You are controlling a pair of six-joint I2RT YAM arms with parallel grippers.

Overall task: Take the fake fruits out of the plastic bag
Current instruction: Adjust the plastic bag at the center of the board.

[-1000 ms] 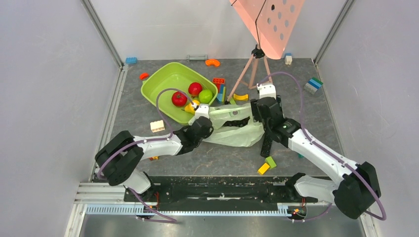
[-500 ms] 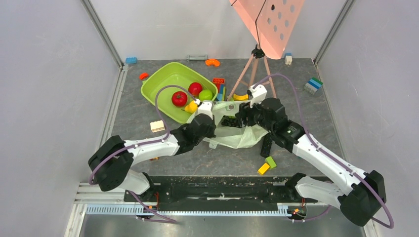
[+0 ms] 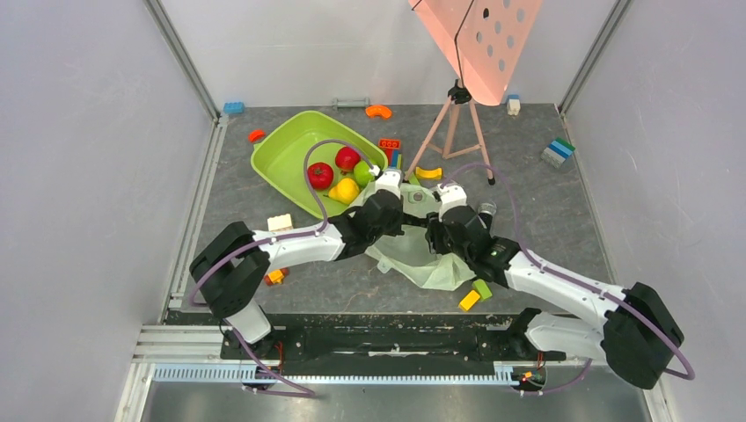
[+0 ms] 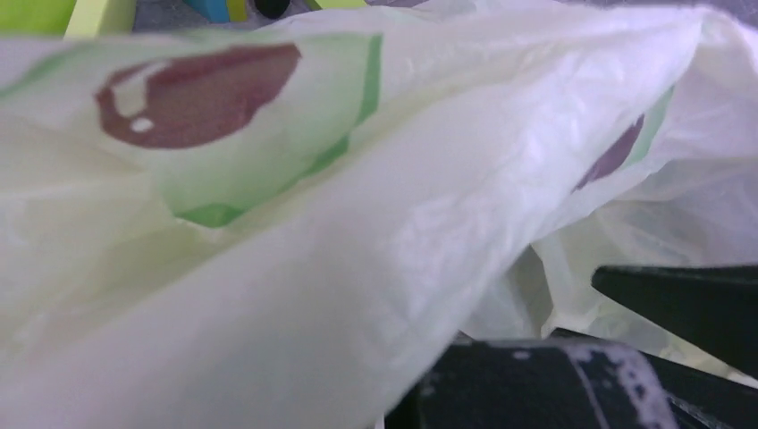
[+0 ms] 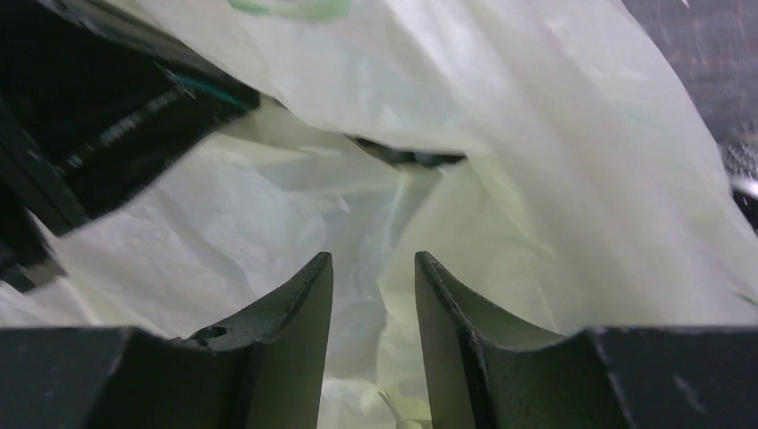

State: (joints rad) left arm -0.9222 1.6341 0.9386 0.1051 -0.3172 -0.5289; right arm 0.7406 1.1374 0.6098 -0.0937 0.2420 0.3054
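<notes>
The bag (image 3: 425,264) lies on the table in front of the tub (image 3: 280,163), between both arms. The left gripper (image 3: 398,202) is clenched on bag film. An avocado half (image 4: 198,96) is printed on that film. The right gripper (image 5: 373,261) is at the bag, jaws narrowly apart, gripping nothing.

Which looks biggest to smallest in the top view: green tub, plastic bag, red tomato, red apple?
Largest: green tub. Then plastic bag, partly covered. Smallest: red tomato and red apple, about alike.
</notes>
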